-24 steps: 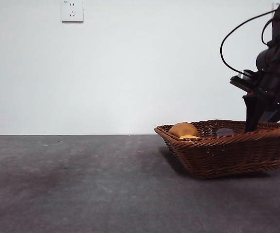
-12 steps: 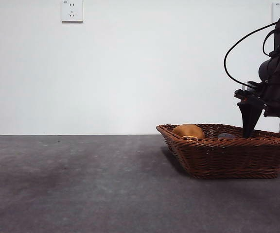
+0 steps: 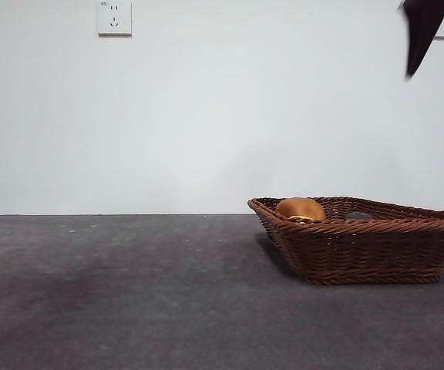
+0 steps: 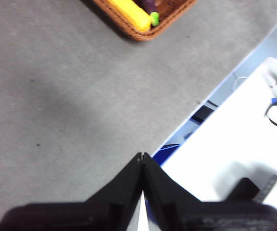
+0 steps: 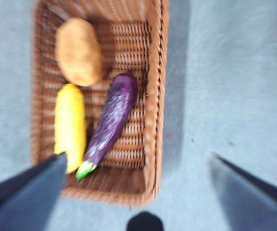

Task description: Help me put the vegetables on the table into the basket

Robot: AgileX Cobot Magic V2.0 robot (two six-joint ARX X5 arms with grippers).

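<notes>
Three vegetables lie inside the basket [image 3: 368, 239], so little seems left to go wrong. From the front, the potato [image 3: 300, 209] pokes above the woven rim near the basket's left end, and a dark sliver beside it is probably the eggplant [image 3: 358, 216]; the corn is hidden behind the wall. The basket sits flat on the table [image 3: 129, 293], and only a black tip of one gripper shows at the top right corner, well above everything.

The left wrist camera shows the left gripper [image 4: 142, 156] with its jaws pressed together and nothing between them, well away from the basket [image 4: 129, 31], of which one corner shows with the corn [image 4: 129, 14] and the eggplant's green cap [image 4: 154, 19] inside.

The right wrist camera, blurred, looks down on the basket [image 5: 153, 120] with the right gripper [image 5: 138, 168] spread wide and empty above it. Potato [image 5: 79, 51], corn [image 5: 70, 125] and eggplant [image 5: 110, 119] lie side by side on the bottom. The one risk I see is an arm clipping the rim on a low pass and tipping the light basket.
</notes>
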